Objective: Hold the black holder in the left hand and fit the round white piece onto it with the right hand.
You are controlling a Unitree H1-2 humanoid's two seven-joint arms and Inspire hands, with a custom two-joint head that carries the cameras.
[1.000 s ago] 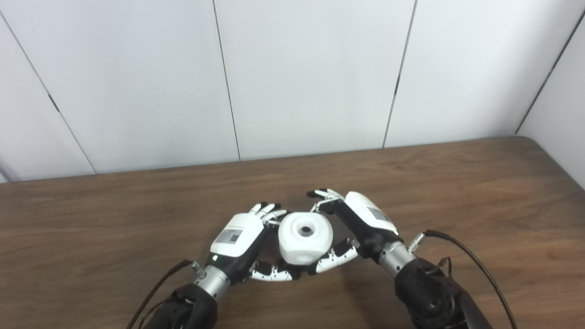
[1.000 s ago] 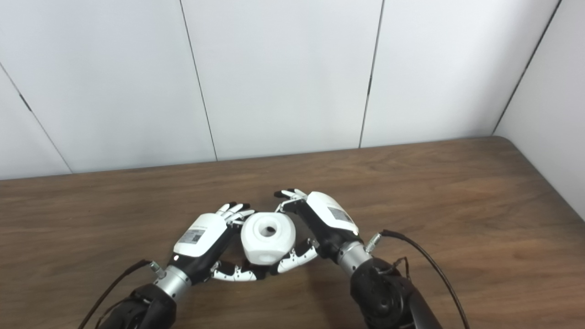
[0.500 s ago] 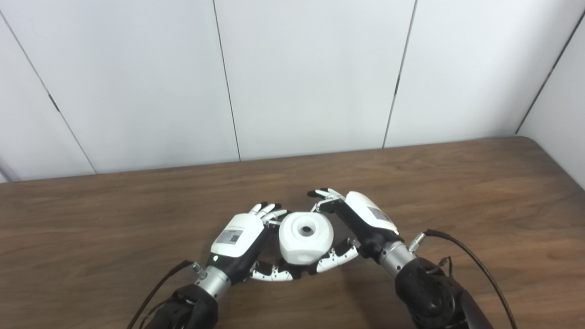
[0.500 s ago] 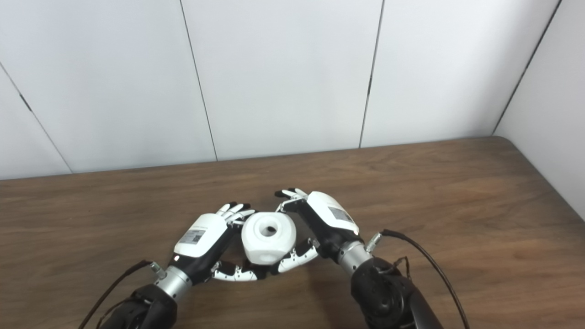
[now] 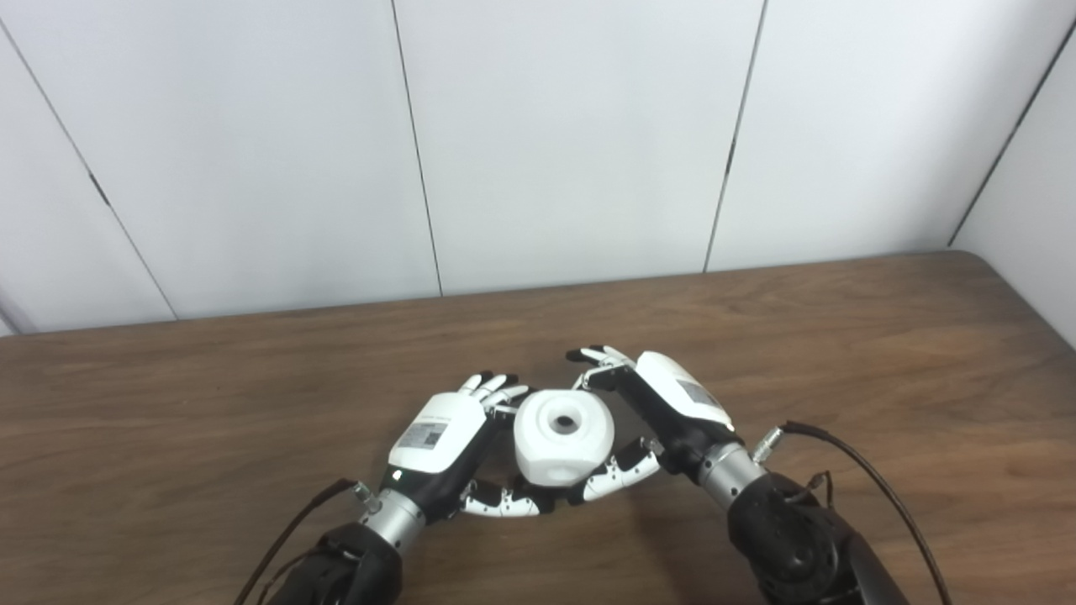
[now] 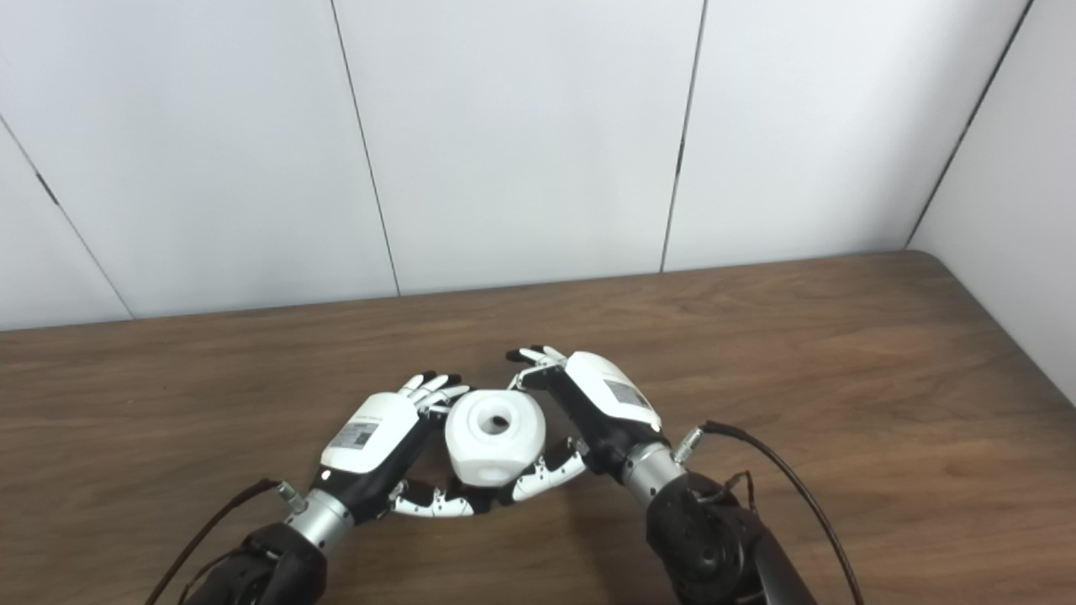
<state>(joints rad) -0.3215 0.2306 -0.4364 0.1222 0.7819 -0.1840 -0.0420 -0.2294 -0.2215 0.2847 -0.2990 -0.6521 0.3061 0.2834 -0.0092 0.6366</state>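
- Nothing has visibly moved since the earlier frames: both hands and the piece between them sit where they did a second ago.
- Left eye view: the round white piece [image 5: 562, 437] sits just above the wooden table [image 5: 841, 336], its top hole facing up. The left hand [image 5: 441, 433] cups its left side, fingers [image 5: 496, 391] touching the far edge and thumb curled under the near side. The right hand [image 5: 672, 402] grips its right side, thumb beneath.
- Right eye view: both hands are closed around the white piece, thumbs meeting below it. Something dark shows under the piece, possibly the black holder, but the hands and the piece hide it too much to be sure.
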